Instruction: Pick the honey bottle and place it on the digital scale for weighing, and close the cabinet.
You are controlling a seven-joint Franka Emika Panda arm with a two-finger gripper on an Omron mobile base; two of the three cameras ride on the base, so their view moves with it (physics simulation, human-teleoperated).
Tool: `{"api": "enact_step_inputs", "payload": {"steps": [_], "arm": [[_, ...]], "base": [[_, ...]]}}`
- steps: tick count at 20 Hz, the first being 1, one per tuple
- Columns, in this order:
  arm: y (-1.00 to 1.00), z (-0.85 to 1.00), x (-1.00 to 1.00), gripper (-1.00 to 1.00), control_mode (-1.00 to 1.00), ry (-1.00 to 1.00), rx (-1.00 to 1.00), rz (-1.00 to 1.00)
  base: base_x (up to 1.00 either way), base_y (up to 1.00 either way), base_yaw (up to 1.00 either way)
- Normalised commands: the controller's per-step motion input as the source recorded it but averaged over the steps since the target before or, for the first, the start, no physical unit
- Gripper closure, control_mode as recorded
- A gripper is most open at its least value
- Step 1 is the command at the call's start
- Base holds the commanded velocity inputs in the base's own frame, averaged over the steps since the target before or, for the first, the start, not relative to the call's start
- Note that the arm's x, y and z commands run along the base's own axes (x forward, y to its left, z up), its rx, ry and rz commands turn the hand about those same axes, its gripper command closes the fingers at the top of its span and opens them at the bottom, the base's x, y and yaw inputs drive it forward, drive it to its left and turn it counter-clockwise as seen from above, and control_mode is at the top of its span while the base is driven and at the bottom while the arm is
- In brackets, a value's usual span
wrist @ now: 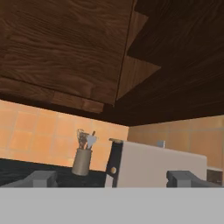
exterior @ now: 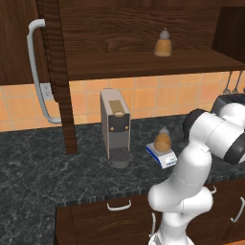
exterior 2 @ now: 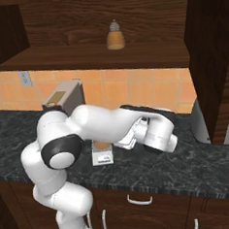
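Note:
One honey bottle [exterior: 162, 140] stands upright on the digital scale [exterior: 163, 158], on the counter right of the coffee machine; the arm partly covers this bottle [exterior 2: 102, 145] in the right base view. A second, alike bottle [exterior: 163, 44] stands on the shelf of the open cabinet [exterior: 143, 60]. The cabinet's left door [exterior: 56, 72] stands open, edge-on, and its right door [exterior 2: 211, 55] is open too. My gripper [wrist: 113, 178] is open and holds nothing. It is right of the scale and points left toward the coffee machine.
The tall grey coffee machine [exterior: 115, 127] stands left of the scale. The coffee machine and a utensil holder [wrist: 82, 159] are ahead of the hand. Drawers with curved handles [exterior: 118, 206] run below the counter edge.

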Motion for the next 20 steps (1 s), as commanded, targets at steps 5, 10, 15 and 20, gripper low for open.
{"api": "enact_step_inputs", "payload": {"steps": [5, 10, 15, 20], "arm": [[-0.35, 0.33, -0.53, -1.0, -1.0, -0.09, 0.03, -0.31], [-0.39, 0.29, -0.51, -1.0, -1.0, -0.01, 0.06, -0.43], [-0.45, 0.3, -0.24, -1.0, -1.0, -0.01, 0.03, -0.44], [-0.44, 0.29, 0.06, -1.0, -1.0, 0.02, 0.0, -0.36]], "base": [[0.0, 0.0, 0.0], [0.0, 0.0, 0.0], [0.0, 0.0, 0.0], [0.0, 0.0, 0.0]]}}
